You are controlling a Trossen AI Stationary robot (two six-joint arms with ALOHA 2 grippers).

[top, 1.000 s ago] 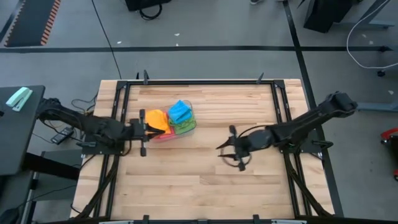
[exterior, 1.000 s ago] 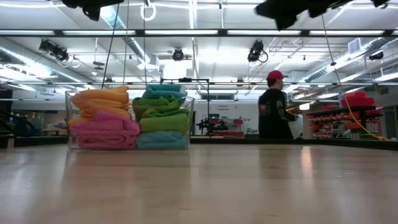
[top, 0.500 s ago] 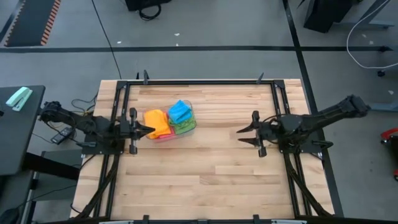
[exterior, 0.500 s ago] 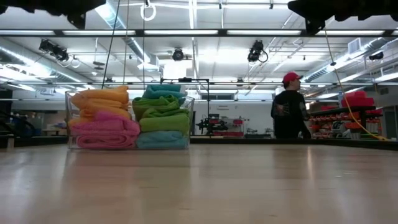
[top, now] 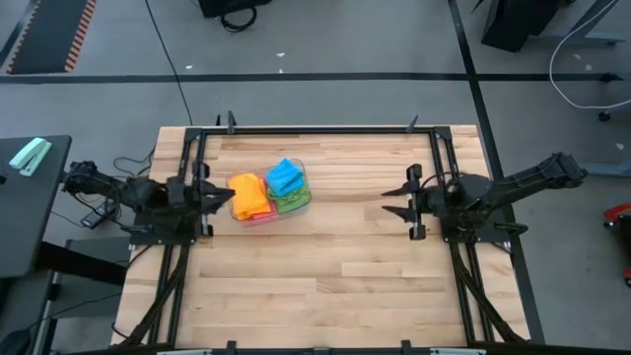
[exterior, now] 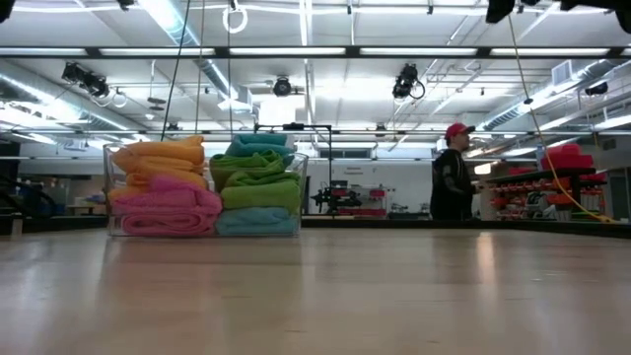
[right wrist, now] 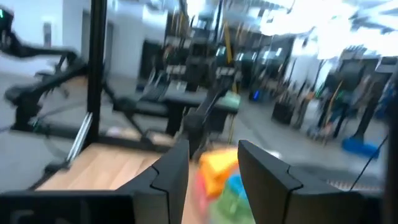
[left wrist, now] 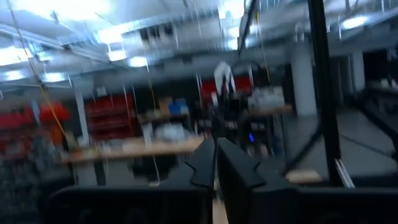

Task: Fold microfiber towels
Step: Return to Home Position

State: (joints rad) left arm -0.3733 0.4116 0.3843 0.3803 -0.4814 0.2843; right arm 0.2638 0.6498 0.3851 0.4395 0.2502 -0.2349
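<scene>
Across the tabletop point(top: 325, 276), bare wood is now showing everywhere except where the bin point(top: 304, 203) is standing, left of the middle. Both arms are drawing back to opposite edges. A second ago the right arm was reaching in toward the centre and the left arm was hanging right at the bin; now each is held up high by its own side rail. That retreat is suggesting the packing step is over and the arms are parking. No loose cloth is showing on the wood, so the folding is looking finished, or close to it.

The towels point(top: 268, 193) are all sitting inside the bin, folded and stacked in two piles. From table height, one pile is showing orange over pink. The other is showing teal on top, green in the middle and pale blue at the bottom. The layers are bulging softly against the clear walls and rising a little above the rim.

The left pincer point(top: 222, 196) is hanging well above the bin's height, not touching it. Its fingers point(left wrist: 202, 165) are pressing nearly together, holding nothing. The right pincer point(top: 389, 202) is sitting well apart from the bin and pointing toward it. Its fingers point(right wrist: 171, 168) are standing spread and are carrying nothing.
</scene>
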